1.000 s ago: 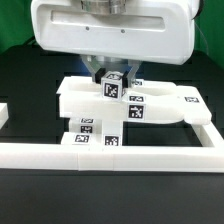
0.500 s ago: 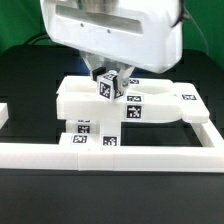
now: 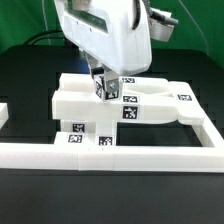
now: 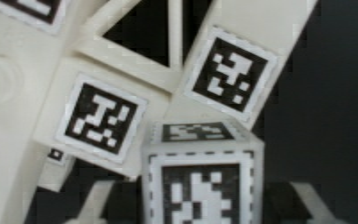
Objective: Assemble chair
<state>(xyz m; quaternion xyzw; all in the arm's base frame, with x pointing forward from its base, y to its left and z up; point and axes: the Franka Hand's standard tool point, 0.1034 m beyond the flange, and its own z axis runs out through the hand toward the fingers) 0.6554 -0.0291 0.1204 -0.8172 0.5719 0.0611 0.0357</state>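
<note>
The partly built chair (image 3: 150, 104) is a cluster of chunky white tagged parts lying against the border rail, with a flat panel on top and blocky pieces below. My gripper (image 3: 105, 92) hangs straight down over the panel's left part, shut on a small white tagged block (image 3: 107, 87) that stands on or just above the panel. In the wrist view the block (image 4: 202, 185) fills the space between my gripper's (image 4: 202, 205) two fingers (image 4: 98, 195), with the chair's tagged panels (image 4: 105, 115) just beyond it. The block's lower end is hidden.
A long white border rail (image 3: 110, 153) runs across the front and turns back along the exterior view's right (image 3: 208, 128). Another white piece (image 3: 4, 112) shows at the exterior view's left edge. The table is black.
My gripper has turned about its vertical axis with the block in it; the wrist body now shows edge-on and the block's tag has swung round. The chair has shifted slightly to the left in the exterior view.
</note>
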